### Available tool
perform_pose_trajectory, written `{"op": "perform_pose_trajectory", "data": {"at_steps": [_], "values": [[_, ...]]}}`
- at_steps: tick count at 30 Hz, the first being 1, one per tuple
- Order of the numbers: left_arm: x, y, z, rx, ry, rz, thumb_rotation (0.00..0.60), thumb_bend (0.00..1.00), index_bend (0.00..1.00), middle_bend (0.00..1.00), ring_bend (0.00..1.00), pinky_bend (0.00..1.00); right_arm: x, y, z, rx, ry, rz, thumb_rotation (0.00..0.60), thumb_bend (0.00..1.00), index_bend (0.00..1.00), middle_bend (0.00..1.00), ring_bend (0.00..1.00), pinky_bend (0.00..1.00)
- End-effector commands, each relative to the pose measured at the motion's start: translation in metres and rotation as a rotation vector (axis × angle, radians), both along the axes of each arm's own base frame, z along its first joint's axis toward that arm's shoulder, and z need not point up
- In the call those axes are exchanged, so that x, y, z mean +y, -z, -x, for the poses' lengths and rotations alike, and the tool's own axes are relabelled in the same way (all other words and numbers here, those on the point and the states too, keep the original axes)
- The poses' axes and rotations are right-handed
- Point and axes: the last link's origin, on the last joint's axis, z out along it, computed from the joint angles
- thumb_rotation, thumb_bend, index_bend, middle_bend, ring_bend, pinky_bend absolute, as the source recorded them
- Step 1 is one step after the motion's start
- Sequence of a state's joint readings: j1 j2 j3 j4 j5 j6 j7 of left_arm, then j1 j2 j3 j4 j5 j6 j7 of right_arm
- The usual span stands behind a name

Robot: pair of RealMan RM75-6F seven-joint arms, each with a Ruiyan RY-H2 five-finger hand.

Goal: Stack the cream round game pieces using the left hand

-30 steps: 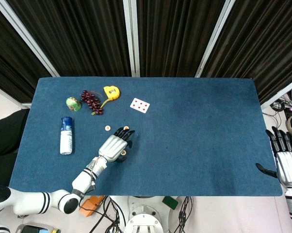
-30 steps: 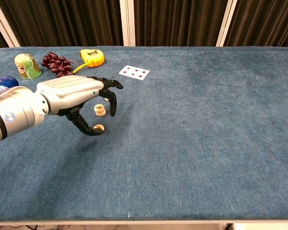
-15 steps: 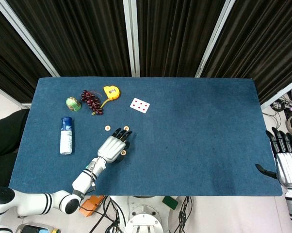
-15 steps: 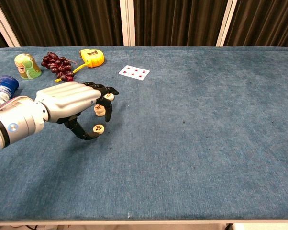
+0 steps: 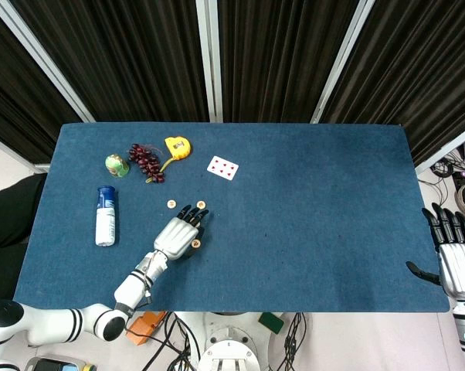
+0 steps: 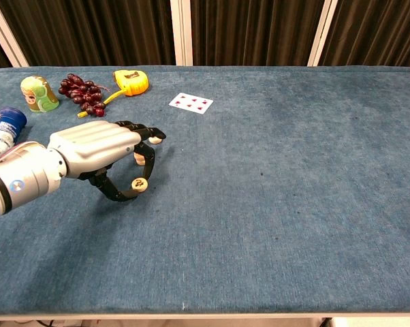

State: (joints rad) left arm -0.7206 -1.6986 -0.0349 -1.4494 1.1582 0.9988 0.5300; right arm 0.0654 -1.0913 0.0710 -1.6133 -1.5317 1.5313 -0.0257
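Spreading wide under everything is the blue cloth-covered table, backed by dark pleated curtains with pale uprights between them. Over its near-left part the left hand is hovering low, fingers curled downward around one cream round game piece, which is sitting tipped against the thumb tip; whether it is truly being pinched or only touched I cannot tell. A second piece is lying just beyond, under the fingertips, and a third is peeking out past them. The right hand is resting off the table's right edge, fingers spread and holding nothing.

Judging by this, the pick-up of the first piece is under way; next, the hand probably needs a firm pinch, a small lift, and a careful placing onto a neighbouring piece.

Lying farther left are a bottle, grapes, a yellow tape measure and a small green figure; a playing card is lying beyond the left hand, to its right.
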Motion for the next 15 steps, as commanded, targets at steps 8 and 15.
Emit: {"op": "perform_pose_trajectory", "data": {"at_steps": [8,15], "values": [[0.011,-0.016,-0.009,-0.056,-0.011,-0.021,0.6,0.39,0.52,0.01,0.0,0.0,0.001,-0.001,-0.001,-0.001,-0.004,0.003,0.6,0.17,0.0,0.04,0.0,0.0],[0.039,-0.029,-0.023,-0.112,-0.082,-0.036,0.6,0.38,0.5,0.01,0.0,0.0,0.002,-0.001,0.0,-0.006,-0.004,0.005,0.6,0.17,0.0,0.04,0.0,0.0]]}}
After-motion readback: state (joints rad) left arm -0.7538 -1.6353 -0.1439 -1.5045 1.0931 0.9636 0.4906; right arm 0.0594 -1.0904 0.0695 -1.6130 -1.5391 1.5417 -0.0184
